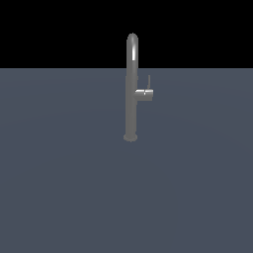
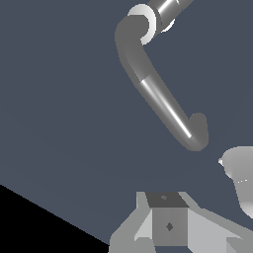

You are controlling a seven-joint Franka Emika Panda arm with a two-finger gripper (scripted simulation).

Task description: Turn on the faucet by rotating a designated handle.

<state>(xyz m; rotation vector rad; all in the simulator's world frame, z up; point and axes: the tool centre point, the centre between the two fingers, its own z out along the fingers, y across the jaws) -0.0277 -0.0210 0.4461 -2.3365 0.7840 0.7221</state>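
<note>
While the pincer (image 2: 170, 232) hangs above the faucet (image 1: 131, 84), the approach step is in hand. I cannot tell whether its jaws are released. The handle (image 1: 148, 82) stands upright, well below and ahead; next, descend beside it.

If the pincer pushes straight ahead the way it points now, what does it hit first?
Probably nothing but the grey floor. In the wrist view the pincer looks down at bare surface; the faucet lies off to one side of that line. Depth is unclear, and the handle cannot be made out there.
</note>
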